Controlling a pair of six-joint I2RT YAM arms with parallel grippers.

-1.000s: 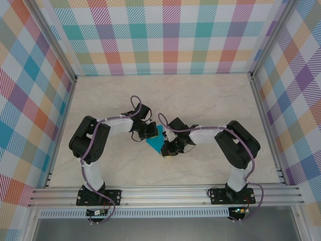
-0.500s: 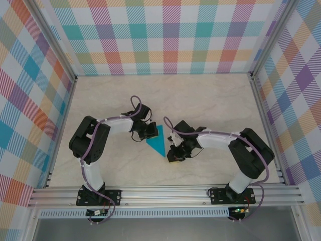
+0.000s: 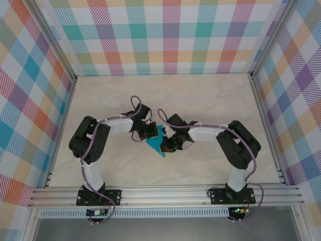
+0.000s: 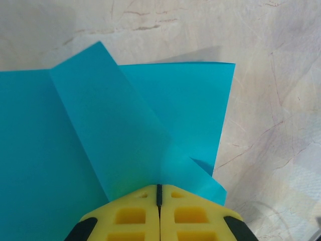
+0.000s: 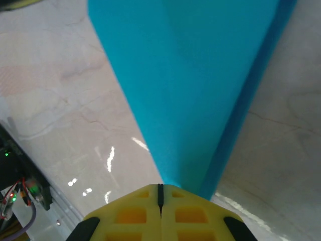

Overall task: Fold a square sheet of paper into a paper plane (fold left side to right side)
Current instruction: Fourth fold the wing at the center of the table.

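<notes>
My right gripper (image 3: 165,146) has moved back in a little: half a second ago it stood just to the right of the paper's narrow end, and more of the teal triangle lay bare. Now its closed fingertips sit on the narrow pointed end of the paper plane (image 3: 156,142), the end toward the near edge. In my right wrist view the jaws are tight together at the tip (image 5: 160,186), with the teal wedge (image 5: 190,90) running away from them. I cannot tell whether a layer is pinched or only pressed.

My left gripper (image 3: 150,134) has not budged. It is closed too, its tip (image 4: 159,187) planted on the folded flap (image 4: 100,150) at the wider end.

The paper lies about mid-table between my grippers. I judge the return as a pass to flatten or re-seat the crease, so the fold is made but not yet finished.
</notes>
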